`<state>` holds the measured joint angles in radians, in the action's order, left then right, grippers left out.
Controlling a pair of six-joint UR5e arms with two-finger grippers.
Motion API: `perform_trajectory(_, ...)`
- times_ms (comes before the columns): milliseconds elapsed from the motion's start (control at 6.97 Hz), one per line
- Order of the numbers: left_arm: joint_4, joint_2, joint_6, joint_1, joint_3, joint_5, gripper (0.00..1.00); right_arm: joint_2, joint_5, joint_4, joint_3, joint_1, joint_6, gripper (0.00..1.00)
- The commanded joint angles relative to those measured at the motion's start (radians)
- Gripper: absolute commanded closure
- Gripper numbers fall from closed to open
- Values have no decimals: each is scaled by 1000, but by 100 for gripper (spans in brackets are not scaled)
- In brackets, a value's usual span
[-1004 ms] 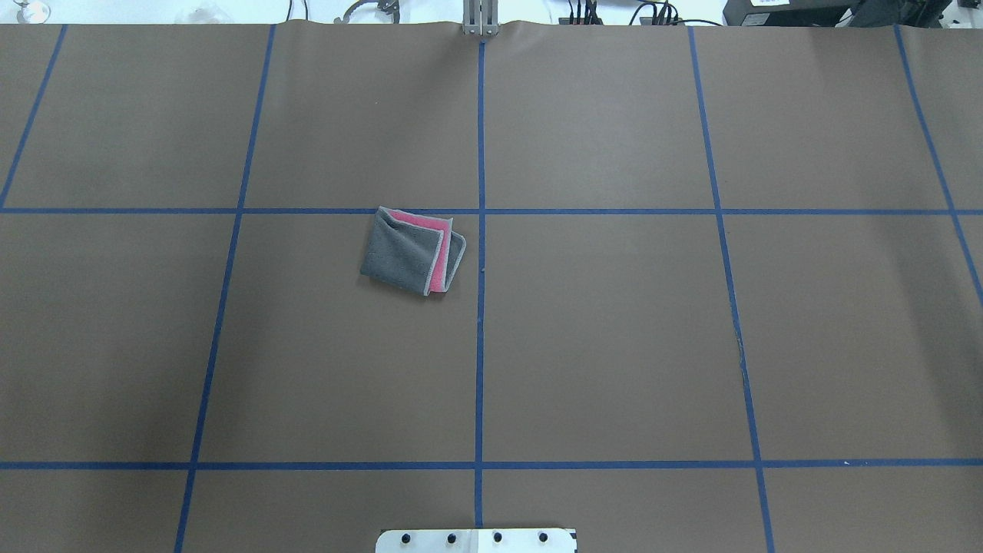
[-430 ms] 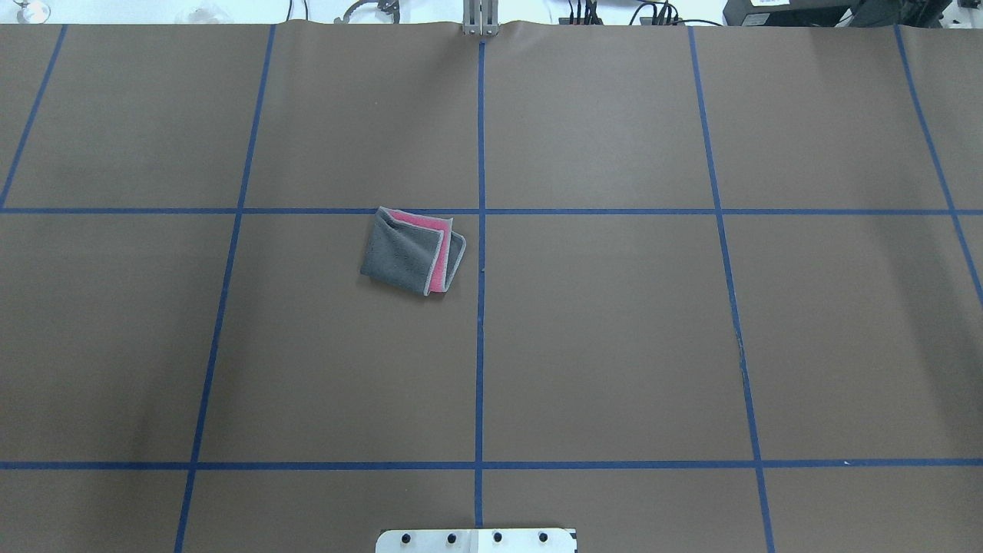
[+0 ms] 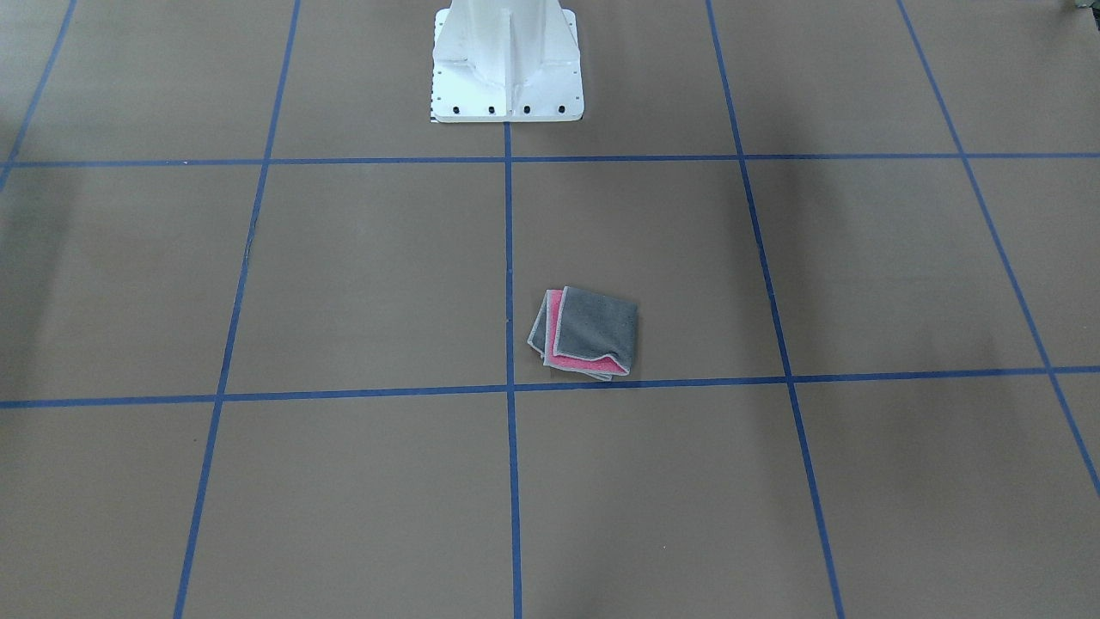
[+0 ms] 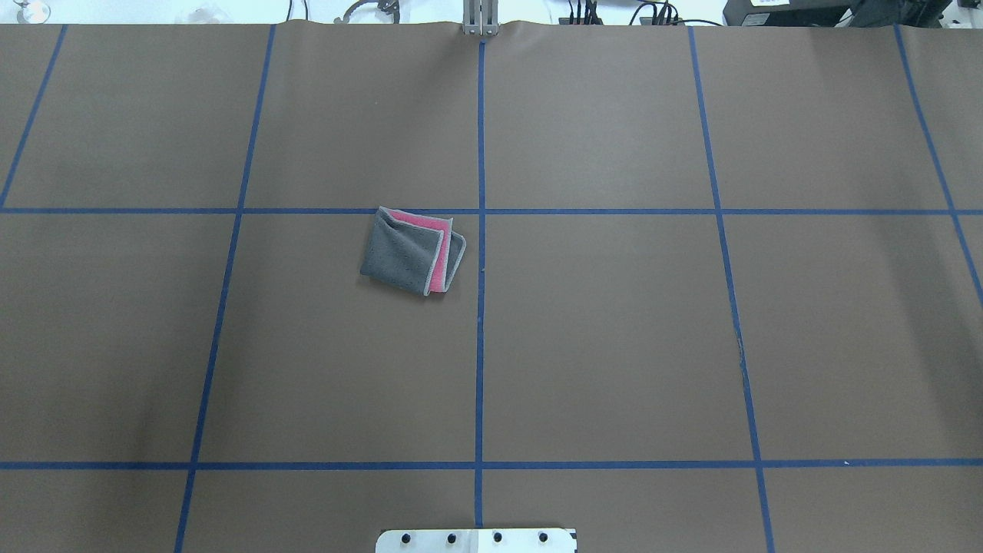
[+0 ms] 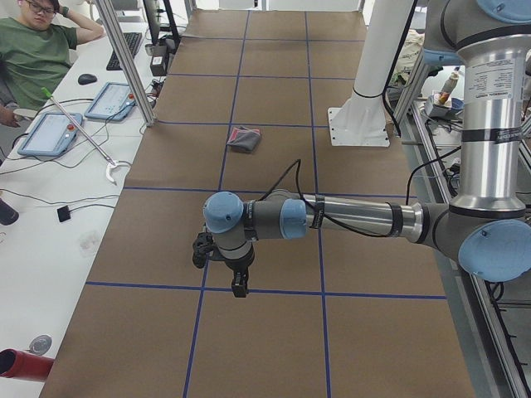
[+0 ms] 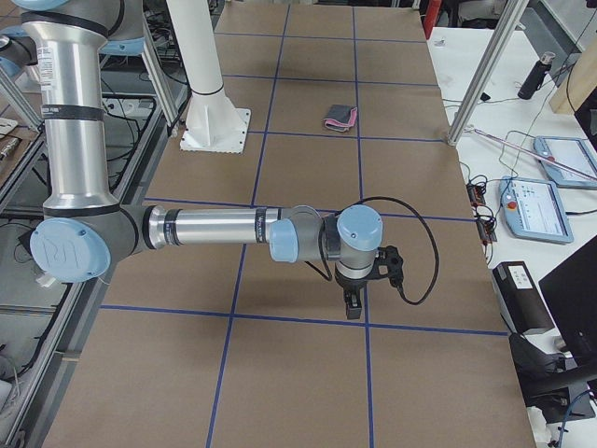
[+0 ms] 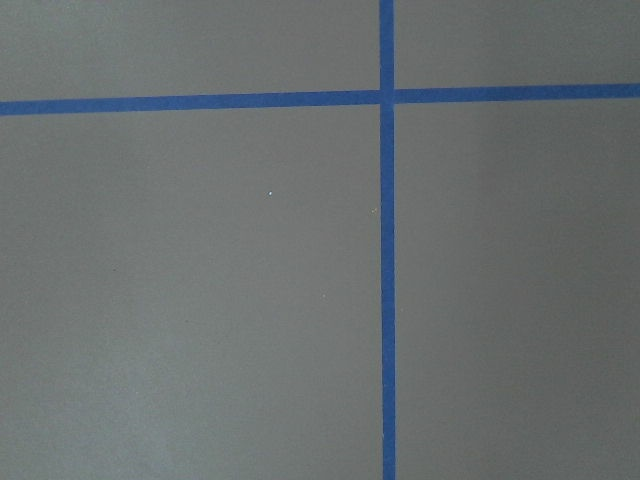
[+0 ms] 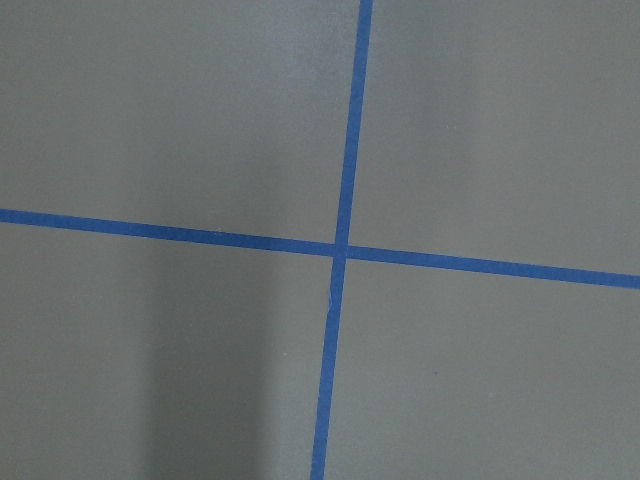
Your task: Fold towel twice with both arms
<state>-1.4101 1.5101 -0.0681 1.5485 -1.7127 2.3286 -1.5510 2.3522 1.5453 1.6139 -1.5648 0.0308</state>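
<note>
Exterior left alone shows our left tool (image 5: 240, 286), exterior right our right tool (image 6: 352, 305); whether either is open we cannot tell. Both hang above the surface (image 4: 614, 346), well apart from the folded towel (image 4: 412, 251), which lies grey face up, just beside the centre tape line (image 4: 480, 346) and far from every edge.

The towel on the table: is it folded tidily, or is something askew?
The small pink and dark grey terry towel is folded untidily: the grey top layer sits offset, a pink strip shows along two edges, and a lower layer bulges at one side. It lies rotated against the blue tape grid.
</note>
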Motion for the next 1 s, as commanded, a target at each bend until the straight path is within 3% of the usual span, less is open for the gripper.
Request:
perform_trajectory(0, 0, 1, -1, -1, -1, 0, 0, -1, 2, -1, 0, 0, 0, 0)
perform_trajectory(860, 3, 10, 2, -1, 1, -5, 0, -4, 6, -2, 0, 0, 0, 0)
